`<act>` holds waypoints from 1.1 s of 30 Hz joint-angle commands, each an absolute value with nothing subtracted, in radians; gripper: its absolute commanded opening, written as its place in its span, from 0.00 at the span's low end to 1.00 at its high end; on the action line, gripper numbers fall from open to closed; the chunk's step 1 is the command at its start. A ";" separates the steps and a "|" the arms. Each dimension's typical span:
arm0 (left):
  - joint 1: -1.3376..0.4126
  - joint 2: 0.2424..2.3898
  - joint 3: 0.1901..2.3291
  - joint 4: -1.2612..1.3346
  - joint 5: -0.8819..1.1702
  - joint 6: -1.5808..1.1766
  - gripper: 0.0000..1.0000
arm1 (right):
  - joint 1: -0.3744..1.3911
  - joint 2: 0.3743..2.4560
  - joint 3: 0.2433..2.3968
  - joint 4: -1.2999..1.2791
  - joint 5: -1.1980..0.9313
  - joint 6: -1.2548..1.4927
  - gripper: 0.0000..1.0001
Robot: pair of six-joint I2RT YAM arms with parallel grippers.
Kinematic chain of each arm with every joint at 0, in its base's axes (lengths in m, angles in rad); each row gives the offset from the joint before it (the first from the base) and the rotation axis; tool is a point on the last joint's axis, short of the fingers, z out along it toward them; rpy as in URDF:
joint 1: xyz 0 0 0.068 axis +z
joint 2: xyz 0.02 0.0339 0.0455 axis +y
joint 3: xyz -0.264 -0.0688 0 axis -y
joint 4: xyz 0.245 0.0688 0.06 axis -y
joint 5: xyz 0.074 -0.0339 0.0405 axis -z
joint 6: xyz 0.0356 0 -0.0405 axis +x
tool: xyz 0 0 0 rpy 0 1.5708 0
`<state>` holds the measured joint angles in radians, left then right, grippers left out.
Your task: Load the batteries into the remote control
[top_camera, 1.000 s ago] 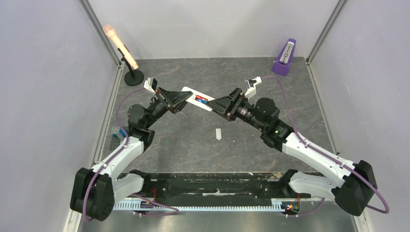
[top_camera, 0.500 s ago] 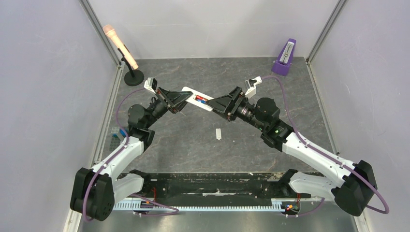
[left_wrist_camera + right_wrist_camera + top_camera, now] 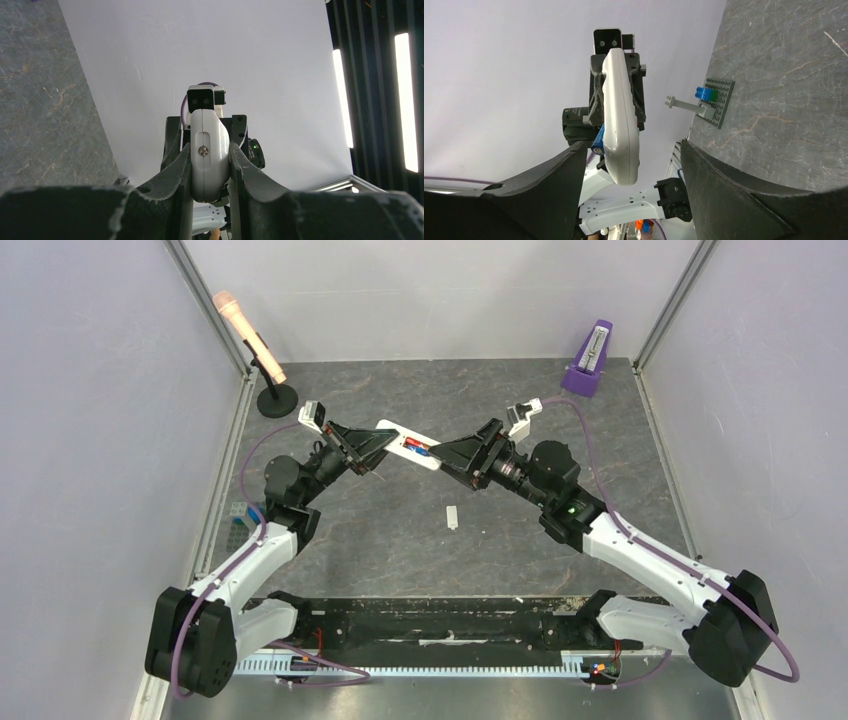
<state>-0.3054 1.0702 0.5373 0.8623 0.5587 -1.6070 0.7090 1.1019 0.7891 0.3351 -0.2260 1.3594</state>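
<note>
Little has changed over the last second: the right gripper's jaws have opened a touch wider, while the left arm, the remote (image 3: 405, 445) and the loose parts on the desk (image 3: 400, 560) lie as they did. The remote is held off the desk in the middle far part of the scene, bay side up. The left gripper (image 3: 210, 165) has its jaws closed on the remote's left end, pads pressed against both sides. The right gripper (image 3: 633, 144) is at the remote's right end with its jaws wide, one finger on each side of the body and neither touching it. The batteries (image 3: 416, 447), one red and one blue, sit side by side in the open bay; from the right wrist the blue one peeps out at the remote's edge. Whether they are fully seated cannot be told. A small white strip (image 3: 452, 517), likely the bay cover, lies on the desk just nearer. The loading itself looks done or nearly so; the right gripper's slight opening suggests it is freeing itself, probably for pressing the cells home or fetching the cover.
</note>
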 commanded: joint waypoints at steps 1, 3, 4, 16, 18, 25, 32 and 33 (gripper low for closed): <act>-0.307 1.047 0.562 0.891 0.554 -1.604 0.02 | 0.706 1.115 0.811 0.349 -0.255 1.345 0.71; -0.307 1.047 0.567 0.888 0.554 -1.603 0.02 | 0.706 1.116 0.813 0.335 -0.251 1.336 0.71; -0.307 1.047 0.569 0.889 0.553 -1.604 0.02 | 0.707 1.117 0.812 0.330 -0.249 1.334 0.70; -0.307 1.031 0.569 0.890 0.559 -1.602 0.02 | 0.709 1.176 0.824 0.301 -0.270 1.323 0.67; -0.307 1.030 0.568 0.894 0.560 -1.604 0.02 | 0.712 1.183 0.825 0.299 -0.270 1.324 0.67; -0.307 1.027 0.569 0.920 0.570 -1.614 0.02 | 0.715 1.206 0.817 0.309 -0.282 1.341 0.66; -0.307 1.016 0.569 0.922 0.577 -1.607 0.02 | 0.716 1.219 0.810 0.335 -0.301 1.362 0.64; -0.307 1.014 0.571 0.916 0.579 -1.601 0.02 | 0.716 1.219 0.810 0.339 -0.304 1.365 0.65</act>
